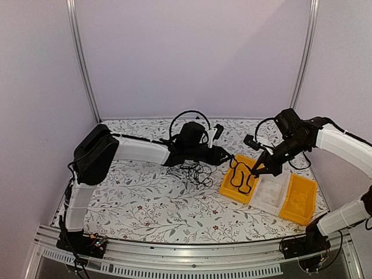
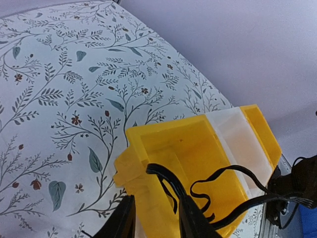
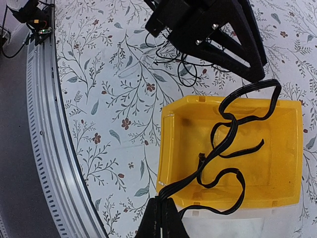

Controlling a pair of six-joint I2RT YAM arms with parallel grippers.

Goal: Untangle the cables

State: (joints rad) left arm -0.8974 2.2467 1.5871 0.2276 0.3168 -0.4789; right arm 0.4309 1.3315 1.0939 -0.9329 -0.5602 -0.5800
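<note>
One black cable (image 3: 218,145) loops in the yellow bin (image 3: 171,148), pinched by the closed right gripper (image 3: 161,220).

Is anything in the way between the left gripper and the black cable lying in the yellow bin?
Nothing visible does. The black cable loops over the yellow bin's rim right in front of the open left gripper, while the right gripper pinches it at the opposite rim.
</note>
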